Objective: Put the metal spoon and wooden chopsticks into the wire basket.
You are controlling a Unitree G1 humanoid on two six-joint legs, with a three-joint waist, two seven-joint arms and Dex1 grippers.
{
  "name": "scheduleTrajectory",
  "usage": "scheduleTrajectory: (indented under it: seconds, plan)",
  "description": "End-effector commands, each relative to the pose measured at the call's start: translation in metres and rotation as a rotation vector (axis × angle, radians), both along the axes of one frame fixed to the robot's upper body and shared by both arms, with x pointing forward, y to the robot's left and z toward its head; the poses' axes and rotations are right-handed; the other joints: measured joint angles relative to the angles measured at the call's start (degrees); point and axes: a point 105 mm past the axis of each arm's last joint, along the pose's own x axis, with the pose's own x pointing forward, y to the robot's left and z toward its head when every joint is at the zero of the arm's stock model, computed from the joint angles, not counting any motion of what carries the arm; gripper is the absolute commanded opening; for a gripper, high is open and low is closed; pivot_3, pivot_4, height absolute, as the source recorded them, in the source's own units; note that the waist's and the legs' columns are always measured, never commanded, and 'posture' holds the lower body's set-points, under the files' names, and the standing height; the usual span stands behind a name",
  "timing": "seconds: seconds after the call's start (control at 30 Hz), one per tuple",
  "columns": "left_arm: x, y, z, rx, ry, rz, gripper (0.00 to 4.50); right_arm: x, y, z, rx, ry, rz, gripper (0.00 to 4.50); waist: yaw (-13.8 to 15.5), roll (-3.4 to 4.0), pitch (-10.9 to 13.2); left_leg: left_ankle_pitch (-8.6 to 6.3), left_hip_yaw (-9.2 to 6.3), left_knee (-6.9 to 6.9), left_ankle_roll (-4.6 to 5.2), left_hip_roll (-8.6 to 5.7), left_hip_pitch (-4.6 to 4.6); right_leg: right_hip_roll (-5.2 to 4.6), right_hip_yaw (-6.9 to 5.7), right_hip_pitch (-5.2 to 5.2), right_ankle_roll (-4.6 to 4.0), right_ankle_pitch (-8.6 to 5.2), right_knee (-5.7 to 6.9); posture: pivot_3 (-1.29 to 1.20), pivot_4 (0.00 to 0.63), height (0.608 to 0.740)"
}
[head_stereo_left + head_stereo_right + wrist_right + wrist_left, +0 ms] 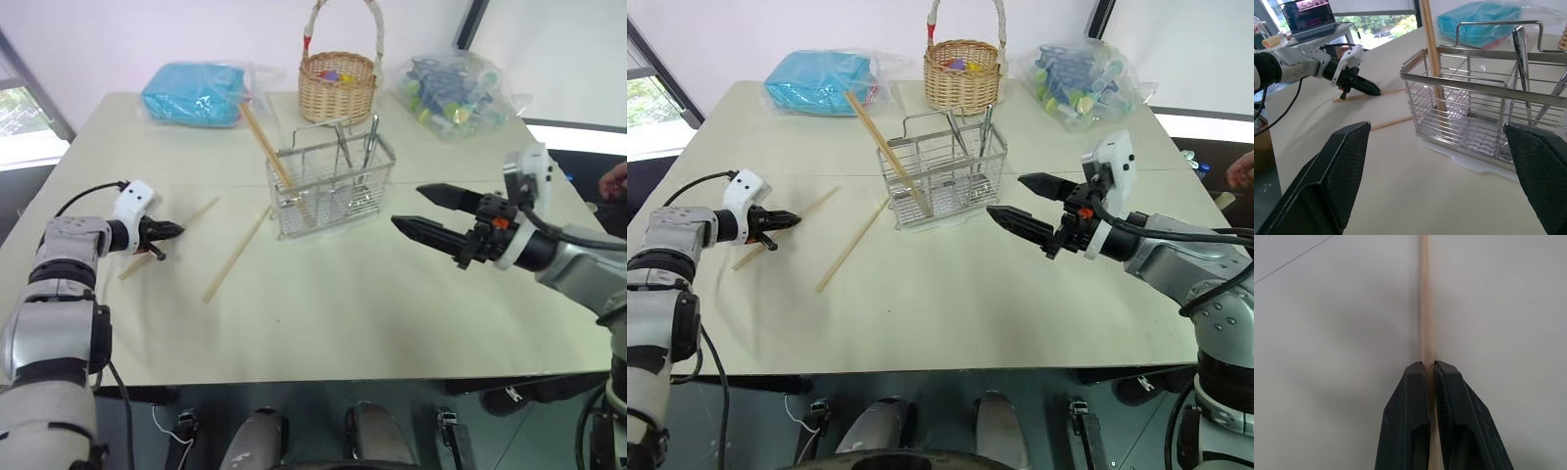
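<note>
On the table (323, 313), left jaws pinch a half-hidden chopstick (1424, 308); right jaws spread.

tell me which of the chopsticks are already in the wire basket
The two chopsticks leaning upright in the wire basket's left end. The left hand pinches a third chopstick on the table, and a fourth lies loose beside the basket.

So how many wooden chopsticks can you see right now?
4. Two chopsticks stand slanted in the wire basket, one lies on the table left of it, one is clamped in the left tool.
</note>
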Motion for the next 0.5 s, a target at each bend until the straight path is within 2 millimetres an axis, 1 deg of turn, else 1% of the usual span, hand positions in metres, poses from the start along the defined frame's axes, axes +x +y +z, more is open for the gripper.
scheduleTrajectory:
  seconds: [0.03, 0.07, 0.13, 0.2, 0.27, 0.37, 0.5]
  plan:
    - [0.018, -0.014, 0.079, -0.184, -0.278, -0.028, 0.04, -0.003, -0.001, 0.007, 0.011, -0.05, 0.002, 4.5, 0.1, -0.09, 0.0, 0.0, -0.05, 0.04, 0.0, 0.0, -0.04, 0.0, -0.03, 0.0, 0.0, 0.0, 0.0, 0.0, 0.15, 0.74]
    - [0.018, -0.016, 0.087, -0.213, -0.309, -0.031, 0.04, -0.004, 0.0, 0.007, 0.011, -0.053, 0.005, 4.5, 0.0, -0.11, 0.0, 0.0, -0.06, 0.06, 0.0, 0.0, -0.06, -0.01, -0.04, 0.0, 0.0, 0.0, 0.0, 0.0, 0.15, 0.74]
    - [0.02, -0.022, 0.119, -0.316, -0.434, -0.01, 0.04, -0.008, 0.005, 0.007, 0.021, -0.06, 0.037, 4.5, -0.1, -0.11, 0.0, 0.0, -0.04, 0.05, 0.0, -0.01, -0.04, -0.03, -0.03, 0.01, 0.0, 0.0, -0.01, 0.0, 0.15, 0.74]
    - [0.018, -0.028, 0.147, -0.418, -0.544, 0.012, 0.04, -0.015, 0.009, 0.008, 0.034, -0.063, 0.08, 4.5, -0.1, -0.11, 0.0, 0.0, -0.07, 0.05, 0.0, 0.02, -0.04, -0.04, -0.03, 0.01, 0.0, 0.0, -0.01, 0.0, 0.15, 0.74]
    - [0.013, -0.035, 0.168, -0.497, -0.616, 0.018, 0.04, -0.021, 0.014, 0.009, 0.042, -0.065, 0.124, 4.5, -0.1, -0.11, 0.0, 0.0, -0.04, 0.05, 0.0, 0.02, -0.02, -0.05, -0.02, 0.02, 0.0, 0.0, -0.01, 0.0, 0.15, 0.74]
    - [0.001, -0.056, 0.197, -0.589, -0.694, -0.012, 0.04, -0.027, 0.018, 0.013, 0.056, -0.074, 0.175, 4.5, -0.1, -0.11, 0.0, 0.0, -0.06, 0.06, 0.0, 0.04, -0.02, -0.05, 0.0, 0.02, 0.0, 0.0, -0.03, 0.0, 0.15, 0.74]
    - [-0.02, -0.088, 0.238, -0.668, -0.795, -0.096, 0.04, -0.028, 0.021, 0.017, 0.064, -0.087, 0.197, 4.5, 0.0, -0.11, 0.0, 0.0, -0.06, 0.06, -0.01, 0.05, -0.02, -0.04, 0.01, 0.04, 0.01, 0.0, -0.05, 0.0, 0.15, 0.74]
